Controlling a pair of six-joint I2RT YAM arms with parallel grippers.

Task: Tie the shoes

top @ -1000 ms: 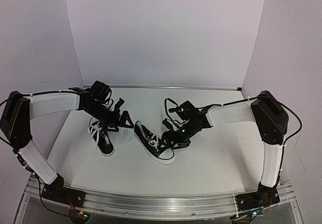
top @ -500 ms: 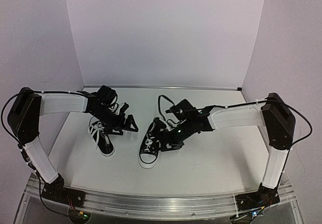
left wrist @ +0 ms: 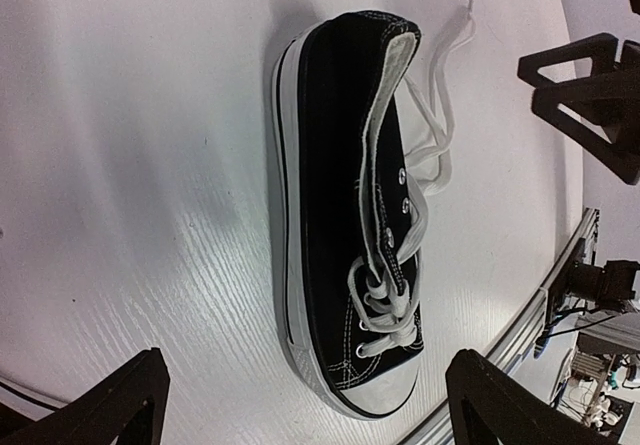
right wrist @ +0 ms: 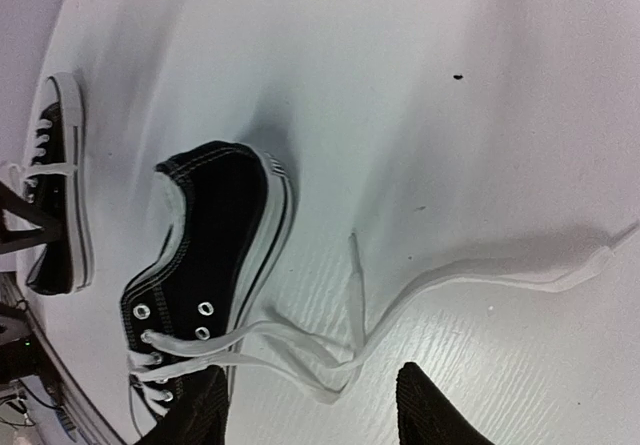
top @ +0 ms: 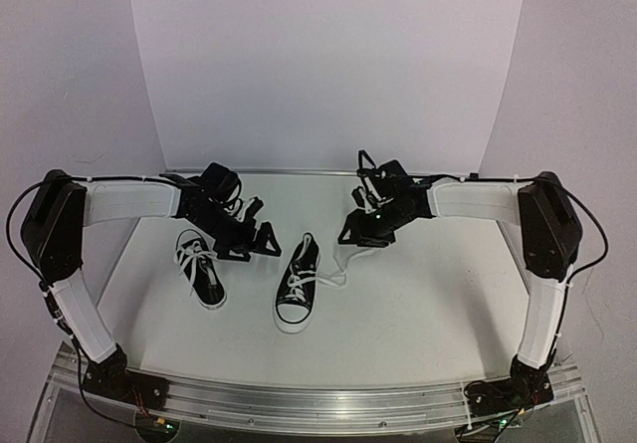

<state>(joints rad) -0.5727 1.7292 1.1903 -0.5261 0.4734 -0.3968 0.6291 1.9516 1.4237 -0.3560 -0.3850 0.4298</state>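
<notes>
Hovering wide open, left claw (left wrist: pixel 308 357) empty; right claw (right wrist: pixel 312 369) parted, gripping nothing.

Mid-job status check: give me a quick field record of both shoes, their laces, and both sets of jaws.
Centre shoe: upright, toe toward the near edge
Its laces: untied, trailing out toward the right-arm side
Second shoe: on the left-arm side, apart from the first, untouched
Left gripper: jaws wide open, empty, between the shoes
Right gripper: jaws apart, empty, to the right of the centre shoe
</notes>
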